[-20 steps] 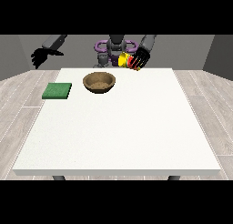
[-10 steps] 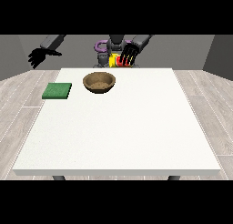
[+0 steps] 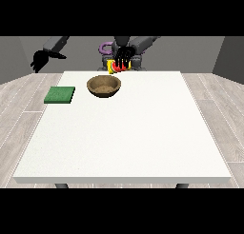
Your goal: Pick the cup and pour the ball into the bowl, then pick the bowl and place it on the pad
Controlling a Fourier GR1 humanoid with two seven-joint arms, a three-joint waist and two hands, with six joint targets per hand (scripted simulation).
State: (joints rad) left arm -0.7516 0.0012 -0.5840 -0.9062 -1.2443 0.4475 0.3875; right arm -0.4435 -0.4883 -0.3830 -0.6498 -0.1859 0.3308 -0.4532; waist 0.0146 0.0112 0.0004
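A brown wooden bowl (image 3: 103,85) sits on the white table (image 3: 124,133) near its far edge. Just behind and above the bowl, the hand at the view's right (image 3: 124,54) is curled round a red and yellow cup (image 3: 116,67), held off the table and tipped toward the bowl. The ball is not visible. A green pad (image 3: 60,94) lies flat at the table's far left. The hand at the view's left (image 3: 40,61) hangs in the air beyond the table's left corner, fingers relaxed, holding nothing.
The robot's torso (image 3: 119,52) stands behind the far edge of the table. Grey wood floor surrounds the table on all sides.
The hand at the view's right has carried the cup leftward, from behind the table's middle to just behind the bowl. The other hand has barely moved.
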